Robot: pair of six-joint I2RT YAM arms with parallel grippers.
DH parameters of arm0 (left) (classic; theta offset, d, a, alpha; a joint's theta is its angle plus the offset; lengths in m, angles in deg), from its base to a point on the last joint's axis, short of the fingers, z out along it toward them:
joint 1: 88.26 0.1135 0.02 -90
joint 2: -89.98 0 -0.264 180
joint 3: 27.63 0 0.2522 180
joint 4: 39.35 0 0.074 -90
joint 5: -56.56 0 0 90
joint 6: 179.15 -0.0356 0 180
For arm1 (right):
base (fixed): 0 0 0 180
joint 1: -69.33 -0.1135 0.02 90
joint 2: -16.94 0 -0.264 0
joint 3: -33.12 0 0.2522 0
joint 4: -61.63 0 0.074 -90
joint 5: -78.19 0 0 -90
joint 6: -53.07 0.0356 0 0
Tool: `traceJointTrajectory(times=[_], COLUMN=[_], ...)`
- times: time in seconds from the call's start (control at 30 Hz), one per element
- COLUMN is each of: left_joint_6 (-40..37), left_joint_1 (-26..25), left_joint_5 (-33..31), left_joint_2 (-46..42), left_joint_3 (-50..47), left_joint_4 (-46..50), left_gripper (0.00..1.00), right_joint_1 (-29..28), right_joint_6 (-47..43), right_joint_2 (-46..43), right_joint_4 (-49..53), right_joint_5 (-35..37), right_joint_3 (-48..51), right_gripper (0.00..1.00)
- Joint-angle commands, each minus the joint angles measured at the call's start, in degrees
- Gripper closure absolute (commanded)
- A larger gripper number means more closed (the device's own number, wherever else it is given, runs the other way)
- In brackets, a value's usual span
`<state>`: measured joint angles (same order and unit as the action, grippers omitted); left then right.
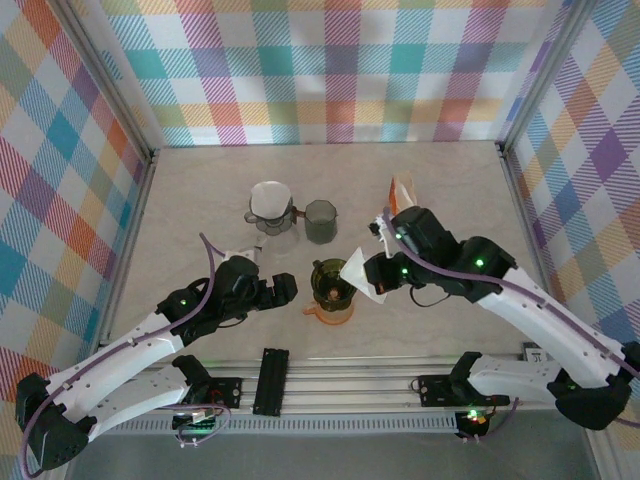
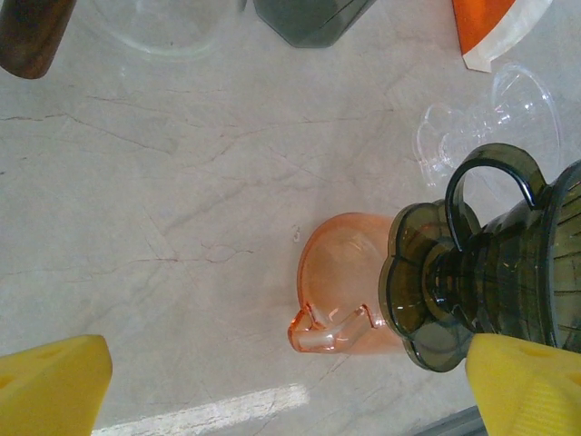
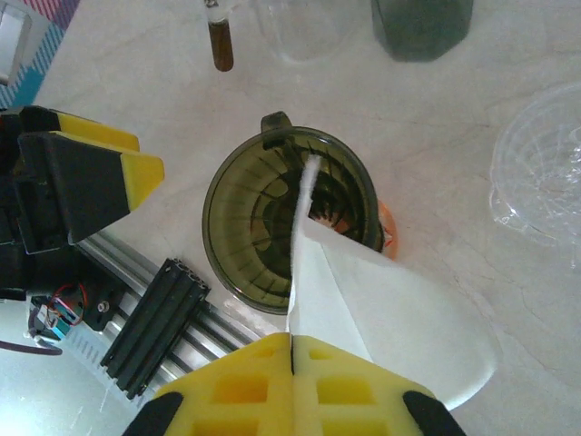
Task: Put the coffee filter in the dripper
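Observation:
A dark olive glass dripper stands on an orange glass base near the table's front middle. My right gripper is shut on a folded white coffee filter. The filter's pointed tip hangs over the dripper's open mouth, a little above it. In the top view the filter sits at the dripper's right rim, held by the right gripper. My left gripper is open just left of the dripper. Its yellow fingers are well above the table, touching nothing.
Behind stand a second dripper with a white filter on a glass server and a grey-green cup. An orange packet lies at the back right. A clear plastic dripper lies right of the olive one. The silver rail runs along the front edge.

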<state>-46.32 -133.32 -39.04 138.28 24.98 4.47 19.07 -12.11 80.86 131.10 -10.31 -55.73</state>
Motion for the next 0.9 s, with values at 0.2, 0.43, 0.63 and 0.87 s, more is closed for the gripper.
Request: traceJointTrajectory(times=[0.2, 0.43, 0.63, 0.87], left_joint_6=[-0.70, -1.48, -1.56, -1.51], left_joint_1=[0.49, 0.44, 0.41, 0.41], left_joint_5=[2.65, 4.00, 4.78, 5.97], left_joint_2=[0.19, 1.08, 1.59, 2.15], left_joint_3=[2.84, 3.60, 3.59, 3.97], left_joint_4=[0.84, 0.30, -0.16, -0.65], left_gripper=[0.00, 0.00, 0.00, 0.00], right_joint_1=[-2.34, -3.88, -4.13, -4.01], right_joint_6=[-1.57, -2.89, -3.37, -2.61], right_joint_2=[10.25, 18.26, 22.78, 23.96], right_joint_4=[7.05, 8.46, 7.15, 2.83], right_joint_5=[-0.89, -4.55, -6.03, -6.12], right_joint_3=[-9.43, -14.82, -14.68, -10.27], right_gripper=[1.00, 1.00, 1.00, 1.00])
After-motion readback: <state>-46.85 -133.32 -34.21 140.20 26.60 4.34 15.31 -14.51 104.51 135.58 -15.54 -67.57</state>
